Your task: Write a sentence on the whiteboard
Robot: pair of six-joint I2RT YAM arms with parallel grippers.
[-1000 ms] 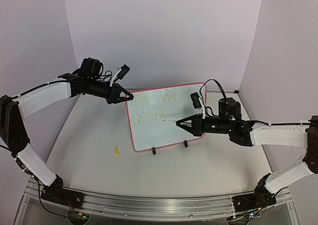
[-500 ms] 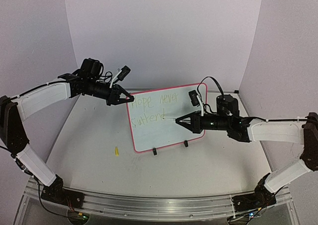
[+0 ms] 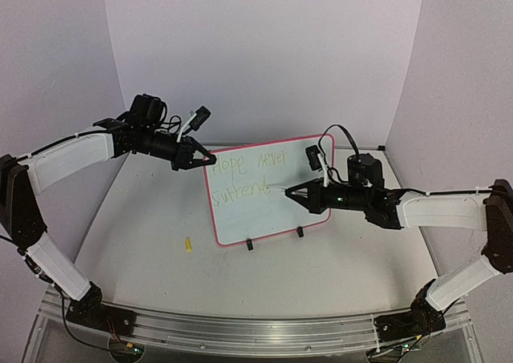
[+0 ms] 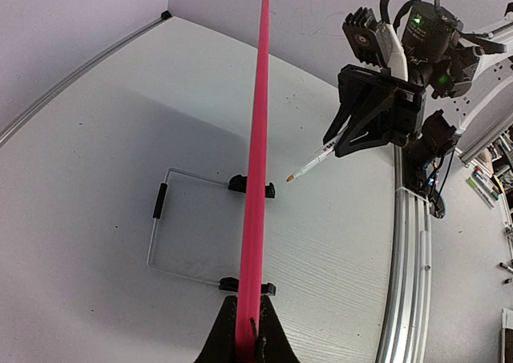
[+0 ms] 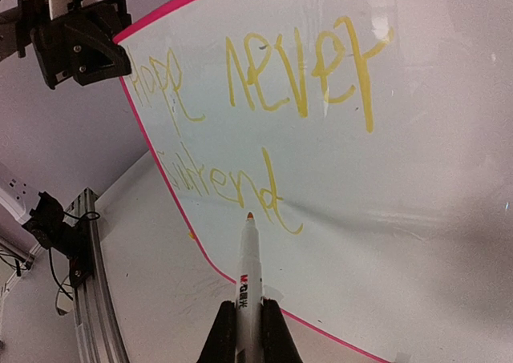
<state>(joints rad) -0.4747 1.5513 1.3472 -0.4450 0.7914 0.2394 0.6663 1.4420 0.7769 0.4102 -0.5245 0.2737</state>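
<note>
Check the right end effector [image 3: 293, 192] first: clenched on the marker [image 5: 248, 276], barrel held low between both fingers [image 5: 220, 332], tip aimed at the whiteboard [image 3: 260, 215] face just past the last written letter. Treat tip contact as unconfirmed; seen from the left wrist view, appears slightly clear of the face. Read the sentence [image 5: 264, 90] as unfinished: "Hope never" along the top of the whiteboard, "Surrend" beneath it, bare white to the right for the missing letters. Check the left end effector [image 4: 247, 337] next: clenched on the pink frame [image 4: 258, 139] at the whiteboard's upper left corner, bracing it upright on two black clip feet [image 3: 248, 244]. Expect trouble from pressure. Press too hard and risk rocking the whiteboard backward about that single corner grip, or skidding the feet across the bench [image 3: 136, 251]; press too lightly and risk broken strokes in an ink already pale against white. Guard against the marker twisting in the fingers under side load, skewing the letters. Watch the wrist camera [image 3: 314, 158], already near the whiteboard's right edge. Ignore the small yellow piece [image 3: 187, 243] lying on the bench left of the whiteboard's feet.
</note>
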